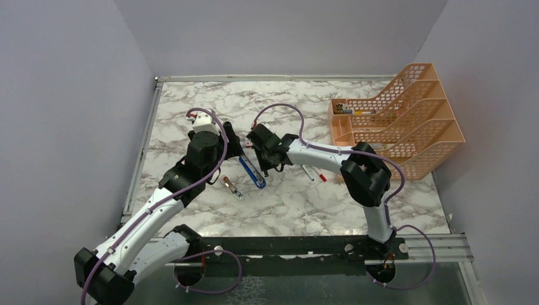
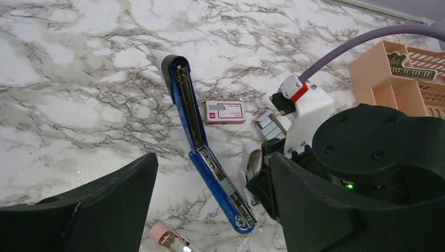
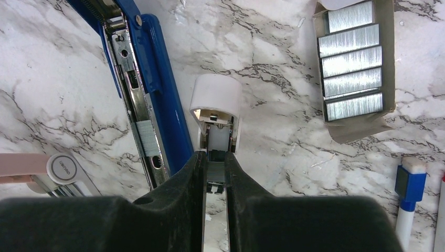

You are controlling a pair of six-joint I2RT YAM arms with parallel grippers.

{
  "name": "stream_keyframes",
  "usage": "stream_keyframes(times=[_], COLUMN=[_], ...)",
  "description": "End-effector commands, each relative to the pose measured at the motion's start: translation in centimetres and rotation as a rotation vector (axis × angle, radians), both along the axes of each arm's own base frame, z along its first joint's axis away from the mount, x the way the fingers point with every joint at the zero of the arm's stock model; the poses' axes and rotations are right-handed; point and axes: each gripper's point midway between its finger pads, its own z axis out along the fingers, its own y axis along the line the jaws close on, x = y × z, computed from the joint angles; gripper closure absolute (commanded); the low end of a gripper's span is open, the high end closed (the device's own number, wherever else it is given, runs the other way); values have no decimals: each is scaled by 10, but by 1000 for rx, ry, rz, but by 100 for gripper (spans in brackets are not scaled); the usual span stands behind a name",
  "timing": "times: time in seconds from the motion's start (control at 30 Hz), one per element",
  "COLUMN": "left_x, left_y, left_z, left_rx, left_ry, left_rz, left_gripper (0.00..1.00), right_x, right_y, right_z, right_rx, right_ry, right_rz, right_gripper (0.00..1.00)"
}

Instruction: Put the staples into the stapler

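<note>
Right gripper (image 3: pixel 215 157) first: its black fingers are almost together, pinched on what looks to me like a short grey metallic staple strip (image 3: pixel 215 176). The strip runs along the fingers, pointing away from the wrist. Just past the fingertips a small white stapler lies hinged open on the marble-patterned table (image 3: pixel 283 152). I can't tell whether the strip touches it.

The bit that matters is that white stapler. The slim bright-blue one lies hinged open and flat, just beside the right gripper on its left in the wrist view, with its silver metal channel (image 3: pixel 131 89) facing up. Its long axis runs nearly the same way as the held strip, only slightly tilted. I reckon I need a small move to seat the strip in the white stapler, not a big reach. Something ribbed and grey sits partway along the blue stapler's channel; it could be staples or the pusher.

The brown cardboard tray of spare staple strips (image 3: pixel 351 63) sits well off to the other side.

The right arm reaches in from its base with the elbow up and the wrist tipped down at the table. The left gripper (image 2: pixel 212 157) hangs over the blue stapler with fingers spread wide, holding nothing. Both are close, but the right one has the strip.
</note>
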Motion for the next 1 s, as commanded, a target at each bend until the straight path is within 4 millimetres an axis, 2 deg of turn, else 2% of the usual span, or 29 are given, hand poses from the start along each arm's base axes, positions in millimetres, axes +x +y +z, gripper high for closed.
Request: stream_keyframes(times=[0.0,0.97], left_x=[-1,-2], left_y=[7,8], left_z=[-1,-1], left_rx=[4,3], left_ry=[-3,-4], left_rz=[27,29], left_gripper=[20,20], right_x=[-2,-9], right_y=[8,-4], right_z=[-5,-8], right_rx=[11,-42], right_ry=[26,78], right_rz=[1,-61], right_gripper=[79,78])
